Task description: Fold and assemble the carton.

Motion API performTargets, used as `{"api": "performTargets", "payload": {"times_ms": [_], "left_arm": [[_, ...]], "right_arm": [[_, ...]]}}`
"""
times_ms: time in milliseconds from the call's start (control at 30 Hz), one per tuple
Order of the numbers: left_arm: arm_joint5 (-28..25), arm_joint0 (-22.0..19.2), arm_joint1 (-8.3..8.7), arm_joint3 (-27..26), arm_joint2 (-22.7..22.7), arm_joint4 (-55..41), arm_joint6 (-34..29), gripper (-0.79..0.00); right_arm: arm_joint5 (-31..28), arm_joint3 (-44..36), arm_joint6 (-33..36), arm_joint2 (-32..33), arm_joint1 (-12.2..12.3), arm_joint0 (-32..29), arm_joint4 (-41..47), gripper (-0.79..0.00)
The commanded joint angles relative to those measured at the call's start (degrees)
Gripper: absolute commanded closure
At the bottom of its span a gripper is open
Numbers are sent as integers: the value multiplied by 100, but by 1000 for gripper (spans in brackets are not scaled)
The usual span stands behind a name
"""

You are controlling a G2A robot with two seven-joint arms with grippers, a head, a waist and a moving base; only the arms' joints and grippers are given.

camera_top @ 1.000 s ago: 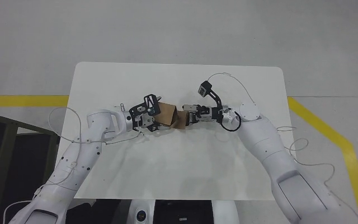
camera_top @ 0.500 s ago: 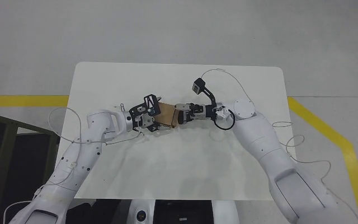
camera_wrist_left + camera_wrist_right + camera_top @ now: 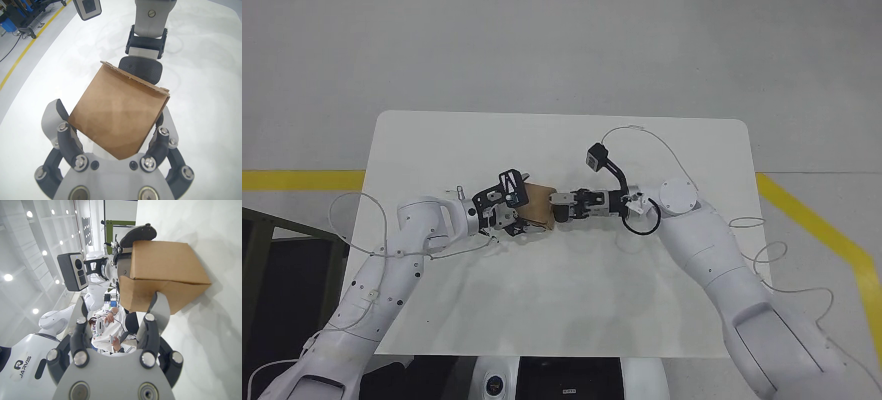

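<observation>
Change: the right hand (image 3: pixel 560 199) has travelled across the worktop (image 3: pixel 662 300) toward the carton (image 3: pixel 534 203) and now stands against its end. The panel that stood out on that side half a second ago is pushed in, so the carton looks shorter from above. The left arm has kept its place.
Worktop: white, and the carton is seen against its middle, where the two arms meet.
Carton: small, of brown corrugated board, already in the shape of a box. It is between the two hands. I cannot tell if it rests fully on the worktop, only on one edge, or not at all.
Left hand (image 3: pixel 113 111): open wide, with the carton between its fingers, and it holds the body from the side opposite the right hand.
Right hand: its fingers are apart. The pressing finger (image 3: pixel 158 308) lies flat on the end of the carton, and the free finger (image 3: pixel 81 311) is in the air and touches nothing.
End flap (image 3: pixel 143 294): nearly flush with the box, with a thin seam along its upper edge.
Step in hand: in my judgement, closing this end flap against the held body. The box shape is made and the closing of the ends is under way.
Next move: it probably calls for a straight push into the end while the left hand braces. If the pressure comes off too early, the flap may spring back.
</observation>
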Motion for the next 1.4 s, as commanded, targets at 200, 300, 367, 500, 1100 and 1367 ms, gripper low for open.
{"api": "performTargets", "payload": {"times_ms": [200, 300, 367, 500, 1100, 1367], "left_arm": [[5, 7, 1, -9, -5, 9, -9, -785], [3, 10, 1, -11, -8, 10, -9, -785], [2, 12, 2, -12, -10, 11, -8, -785], [6, 17, 3, -17, -13, 23, -13, -785], [-10, 33, 8, -29, -28, 28, -33, -785], [-15, 20, 4, -26, -10, 36, -30, -785]], "right_arm": [[165, -63, -272, -19, 48, -1, -521, -332], [225, -96, -317, -9, 66, -30, -621, -326], [243, -127, -335, 1, 76, -53, -659, -302], [277, -169, -360, 25, 93, -86, -718, -240], [479, -355, -442, 149, 207, -189, -1104, -194], [631, -480, -579, 73, 199, -153, -1346, -188]]}}
